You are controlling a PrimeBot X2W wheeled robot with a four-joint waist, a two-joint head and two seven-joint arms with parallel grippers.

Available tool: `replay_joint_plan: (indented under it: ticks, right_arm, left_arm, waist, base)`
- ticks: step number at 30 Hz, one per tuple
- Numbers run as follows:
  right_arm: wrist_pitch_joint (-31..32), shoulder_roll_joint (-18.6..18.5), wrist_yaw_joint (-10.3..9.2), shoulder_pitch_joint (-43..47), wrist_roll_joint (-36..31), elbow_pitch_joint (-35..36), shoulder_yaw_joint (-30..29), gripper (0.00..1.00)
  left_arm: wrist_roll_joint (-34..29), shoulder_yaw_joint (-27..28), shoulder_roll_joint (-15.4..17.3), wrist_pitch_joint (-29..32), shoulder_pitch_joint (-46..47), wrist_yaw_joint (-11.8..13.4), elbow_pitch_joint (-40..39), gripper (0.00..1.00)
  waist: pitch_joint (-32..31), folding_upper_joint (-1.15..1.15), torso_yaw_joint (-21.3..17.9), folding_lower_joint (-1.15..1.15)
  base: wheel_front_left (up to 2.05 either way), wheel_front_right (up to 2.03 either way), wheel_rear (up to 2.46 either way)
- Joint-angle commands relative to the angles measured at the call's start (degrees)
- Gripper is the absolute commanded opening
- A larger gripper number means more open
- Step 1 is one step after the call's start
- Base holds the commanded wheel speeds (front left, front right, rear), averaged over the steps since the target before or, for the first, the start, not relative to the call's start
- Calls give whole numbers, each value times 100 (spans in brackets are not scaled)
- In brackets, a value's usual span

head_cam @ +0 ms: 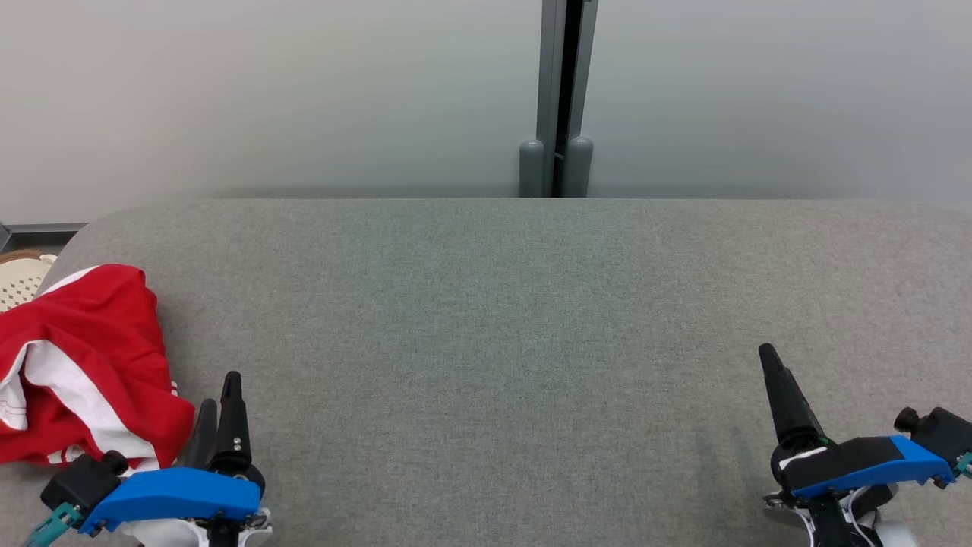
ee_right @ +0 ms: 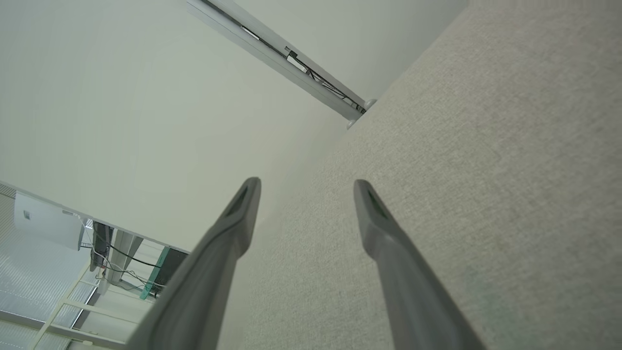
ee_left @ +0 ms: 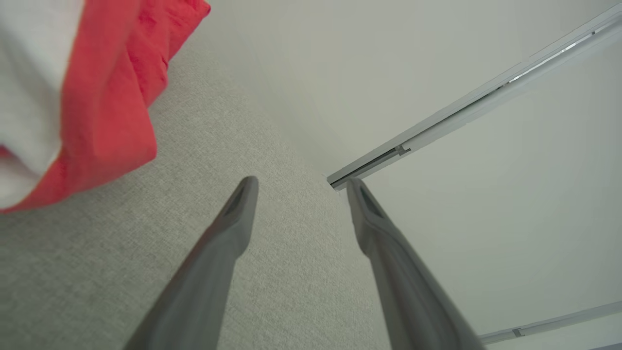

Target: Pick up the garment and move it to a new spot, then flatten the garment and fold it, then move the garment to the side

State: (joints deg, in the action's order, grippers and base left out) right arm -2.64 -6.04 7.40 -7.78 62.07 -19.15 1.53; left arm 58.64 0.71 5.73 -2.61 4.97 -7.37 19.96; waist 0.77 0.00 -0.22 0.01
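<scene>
**End effectors spread and empty, garment heaped at the table's left edge**

Left end effector (head_cam: 219, 390) sits at the near left of the table (head_cam: 493, 342). In its wrist view (ee_left: 302, 181) the two dark fingers stand spread with nothing between them. Just to its left, close to the fingers without clearly touching them, lies the garment (head_cam: 91, 357). It is a red piece with white panels and stripes, crumpled in a loose heap at the table's left edge. The left wrist view shows a red fold and a white area of the garment (ee_left: 107, 97) lying on the grey cloth surface (ee_left: 121, 253).

Right end effector (head_cam: 768, 353) rests at the near right, well apart from the garment. Its fingers are likewise spread and hold nothing (ee_right: 307, 181), over bare grey fabric (ee_right: 486, 170).

Beyond the table's far left corner, a cream perforated basket (head_cam: 23, 281) shows in part. What it holds cannot be told. Behind the table stands a pale wall (head_cam: 304, 91) with a grey vertical post (head_cam: 558, 114) at the far edge.
</scene>
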Motion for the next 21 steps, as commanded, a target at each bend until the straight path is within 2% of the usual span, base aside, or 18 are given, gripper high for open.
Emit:
replay_joint_plan:
  ticks: [1,21]
  right_arm:
    - [-60,-58,9,-158,-281,51,-10,100]
    - [-426,23,11,-80,-2274,-193,29,100]
  left_arm:
    - [-264,-37,74,-63,120,-7,-46,100]
    - [-2079,-147,90,-430,31,-10,96,100]
  waist:
    - [3,0,1,-1]
    - [11,0,-19,-1]
  base:
    - [0,0,0]
    - [0,0,0]
